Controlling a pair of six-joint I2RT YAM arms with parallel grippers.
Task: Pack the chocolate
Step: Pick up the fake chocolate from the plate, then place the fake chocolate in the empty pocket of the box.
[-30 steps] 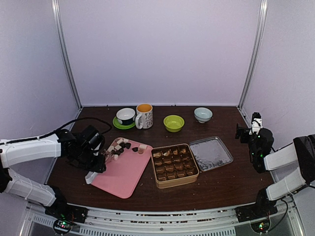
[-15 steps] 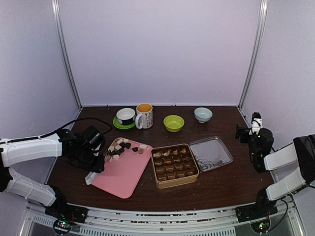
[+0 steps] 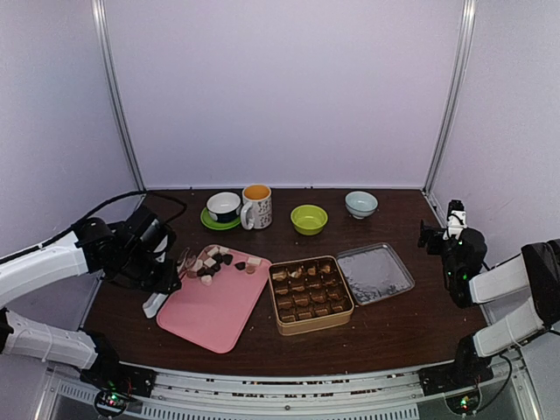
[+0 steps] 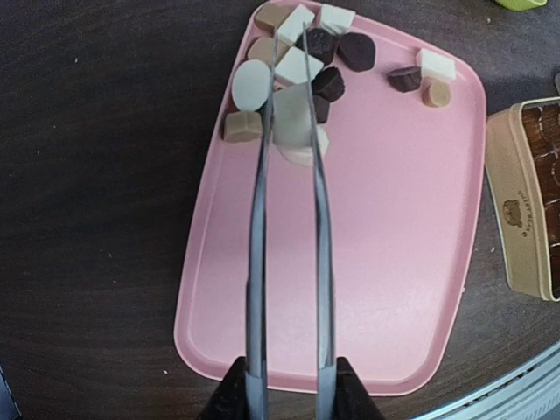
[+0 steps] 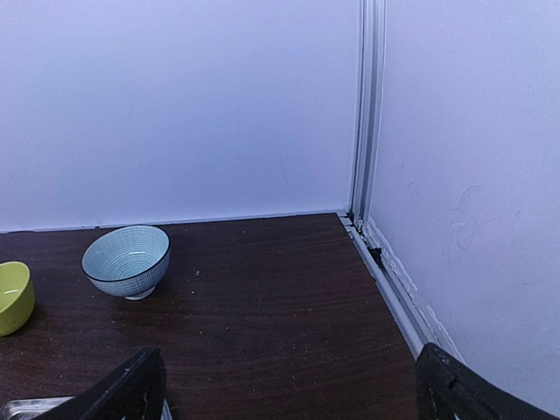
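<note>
Several chocolate pieces (image 4: pixel 337 48), dark, tan and cream-white, lie bunched at the far end of the pink tray (image 4: pixel 385 262). My left gripper (image 4: pixel 284 395) is shut on a pair of metal tongs (image 4: pixel 255 262), whose two blades reach out over that pile. A cream-white piece (image 4: pixel 293 118) sits pinched between the blades near their tips. From above, the left gripper (image 3: pixel 162 267) hangs over the tray's left edge. The gold tin (image 3: pixel 311 293) stands open, with brown pieces in its compartments. My right gripper (image 5: pixel 289 394) is open and holds nothing, far to the right (image 3: pixel 442 234).
The tin's silver lid (image 3: pixel 374 273) lies right of the tin. Along the back stand a cup on a green saucer (image 3: pixel 223 208), a mug (image 3: pixel 256 206), a green bowl (image 3: pixel 309 219) and a blue-white bowl (image 5: pixel 127 261). The enclosure wall (image 5: pixel 472 175) is near my right gripper.
The tongs have narrowed onto a cream-white piece. My left arm has risen a little. The right arm has stayed still.
</note>
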